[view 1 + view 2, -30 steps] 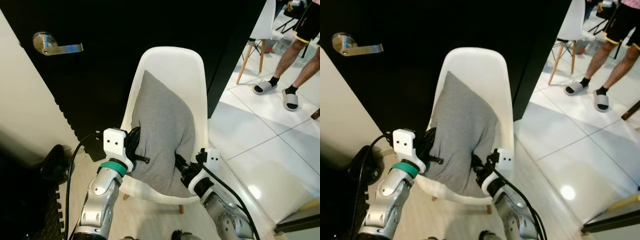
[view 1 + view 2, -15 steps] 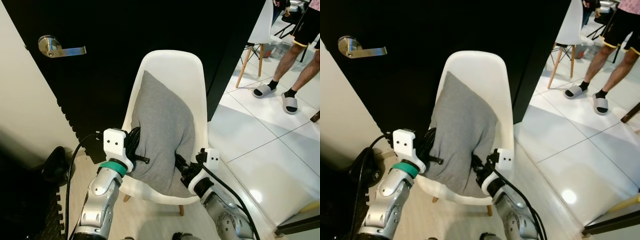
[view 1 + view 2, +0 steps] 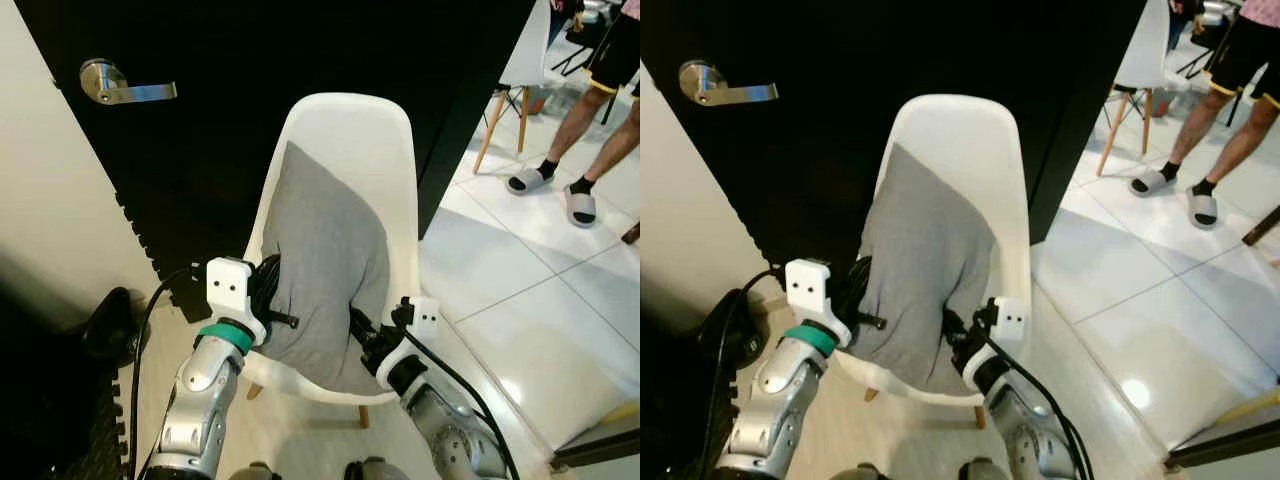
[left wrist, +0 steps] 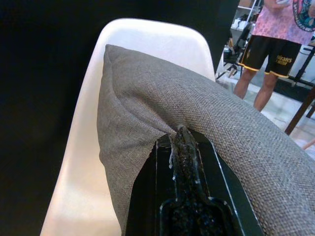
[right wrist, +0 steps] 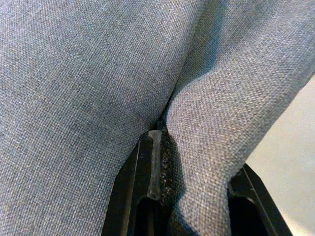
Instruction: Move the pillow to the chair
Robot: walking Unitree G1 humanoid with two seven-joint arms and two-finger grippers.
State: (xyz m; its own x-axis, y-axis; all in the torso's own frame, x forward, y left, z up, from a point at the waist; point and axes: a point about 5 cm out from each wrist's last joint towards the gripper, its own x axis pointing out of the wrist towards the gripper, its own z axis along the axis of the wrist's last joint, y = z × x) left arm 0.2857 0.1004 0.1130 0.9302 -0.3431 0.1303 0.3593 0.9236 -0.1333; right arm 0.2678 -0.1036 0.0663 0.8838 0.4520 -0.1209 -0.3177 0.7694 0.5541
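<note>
Though legible nowhere, pillow (image 3: 325, 270) unlabelled.

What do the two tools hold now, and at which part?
Both hold the pillow: left tool pinches its left edge, right tool its lower right edge.

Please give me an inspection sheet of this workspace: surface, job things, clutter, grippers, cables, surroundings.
Surface: pale floor under the chair, glossy white tiles to the robot's right.
Job things: grey pillow held up by both grippers in front of the white chair's backrest.
Clutter: dark object on the floor, unclear what.
Grippers: left gripper pinches the pillow's left edge, jaws shut on fabric; right gripper pinches the lower right edge likewise.
Cables: black cable looping from the left wrist; another along the right arm.
Surroundings: black door with silver handle; a person's legs in slippers; second white chair.
</note>
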